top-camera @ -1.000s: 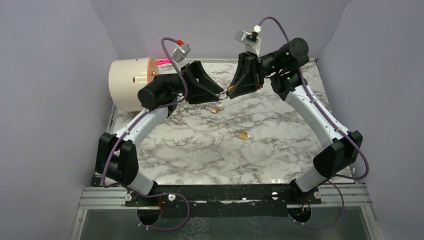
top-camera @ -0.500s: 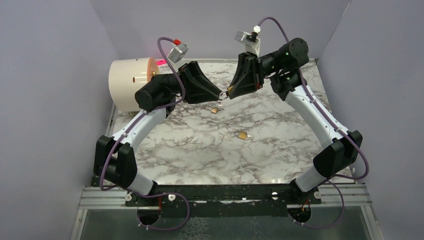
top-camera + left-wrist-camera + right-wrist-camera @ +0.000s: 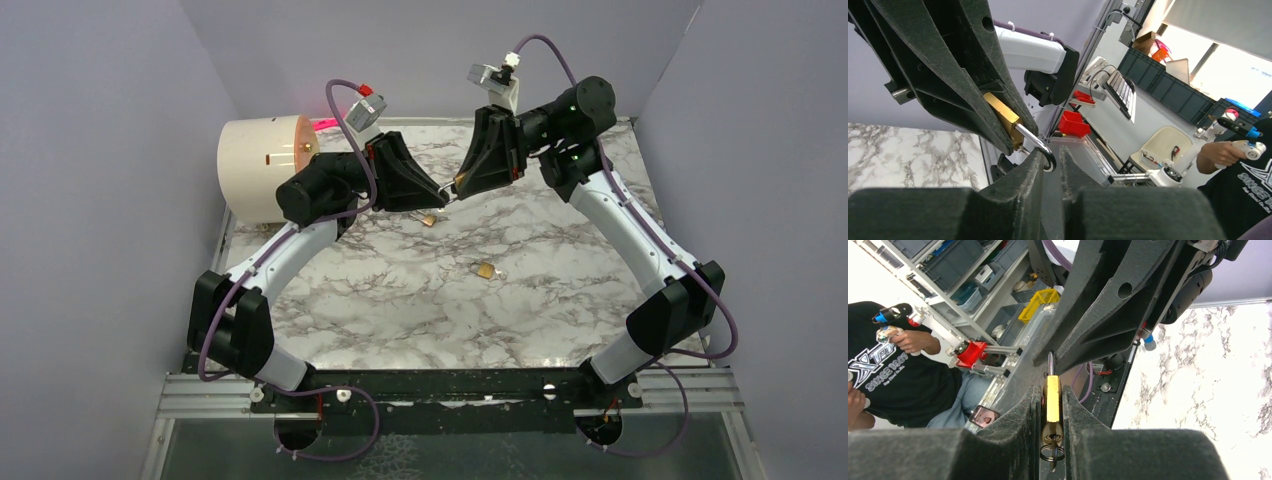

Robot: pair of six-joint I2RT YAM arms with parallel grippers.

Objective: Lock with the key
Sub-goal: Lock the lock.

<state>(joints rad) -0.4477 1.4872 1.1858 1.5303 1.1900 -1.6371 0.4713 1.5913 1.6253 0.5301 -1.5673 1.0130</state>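
Note:
My right gripper (image 3: 460,184) is raised above the back of the table and shut on a brass padlock (image 3: 1052,397). A key with a ring (image 3: 1052,449) sits in the padlock's bottom. The padlock's steel shackle (image 3: 1039,144) points at my left gripper (image 3: 441,190). In the left wrist view the padlock body (image 3: 1004,116) is clamped by the right fingers (image 3: 963,75). The shackle's curved end rests at the tip of my left gripper (image 3: 1051,154). Its jaws stand a narrow gap apart, not clamped on the shackle.
Two more small brass padlocks lie on the marble table, one below the grippers (image 3: 428,219) and one nearer the middle (image 3: 485,270). A white cylinder (image 3: 262,168) lies at the back left. Grey walls enclose the table on three sides.
My left gripper has closed to a narrow gap, bringing its fingertips against the shackle. The right arm with the padlock has stayed in place.

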